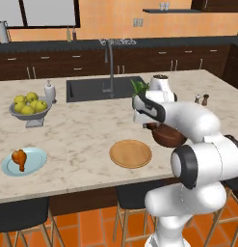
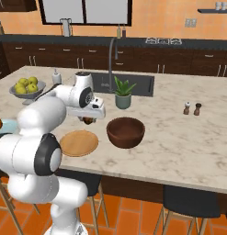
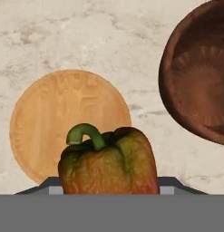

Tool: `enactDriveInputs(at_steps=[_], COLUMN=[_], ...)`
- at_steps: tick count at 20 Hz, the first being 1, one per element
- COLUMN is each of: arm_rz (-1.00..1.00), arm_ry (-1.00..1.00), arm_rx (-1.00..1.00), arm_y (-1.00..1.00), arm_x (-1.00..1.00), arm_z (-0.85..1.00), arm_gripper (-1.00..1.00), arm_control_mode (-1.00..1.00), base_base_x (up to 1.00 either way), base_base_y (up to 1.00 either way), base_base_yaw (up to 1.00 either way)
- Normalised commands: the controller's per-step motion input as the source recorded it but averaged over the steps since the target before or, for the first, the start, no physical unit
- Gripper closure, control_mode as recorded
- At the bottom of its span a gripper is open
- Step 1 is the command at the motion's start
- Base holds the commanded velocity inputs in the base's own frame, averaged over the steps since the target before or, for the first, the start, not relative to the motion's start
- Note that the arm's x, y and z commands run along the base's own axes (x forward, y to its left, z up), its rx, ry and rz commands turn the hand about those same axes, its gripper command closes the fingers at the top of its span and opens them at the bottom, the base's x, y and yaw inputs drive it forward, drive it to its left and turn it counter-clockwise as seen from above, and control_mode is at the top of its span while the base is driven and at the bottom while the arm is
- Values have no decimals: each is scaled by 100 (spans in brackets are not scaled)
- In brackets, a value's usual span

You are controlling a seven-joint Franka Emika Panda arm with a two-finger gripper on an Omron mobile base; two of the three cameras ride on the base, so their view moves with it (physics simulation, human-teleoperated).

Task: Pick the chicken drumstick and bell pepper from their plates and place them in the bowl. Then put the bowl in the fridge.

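Tool (image 2: 89, 118) clamped on glossy, lobed bell pepper (image 3: 109, 165), lifted above marbled table (image 3: 86, 41); grained wooden plate (image 3: 54, 118) underneath, deep brown bowl (image 3: 199, 77) at two o'clock, bare stone between them.

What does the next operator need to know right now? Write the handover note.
Gripper: shut on the bell pepper, lifted above the counter between the wooden plate and the bowl.
Chicken drumstick: on the blue plate.
Bowl: empty, on the counter.
Done: pepper picked off its plate.
Left: drop pepper in bowl, fetch drumstick, move bowl into the fridge.
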Motion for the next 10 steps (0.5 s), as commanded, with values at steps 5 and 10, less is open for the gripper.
enactDriveInputs(at_steps=[5,10], arm_rz=[0,0], arm_ry=[5,0], arm_rx=[1,0], arm_y=[-100,-96], arm_x=[0,0], arm_z=[13,-45], arm_gripper=[100,100], arm_control_mode=[-100,-100], base_base_x=[0,0], base_base_y=[0,0], base_base_yaw=[0,0])
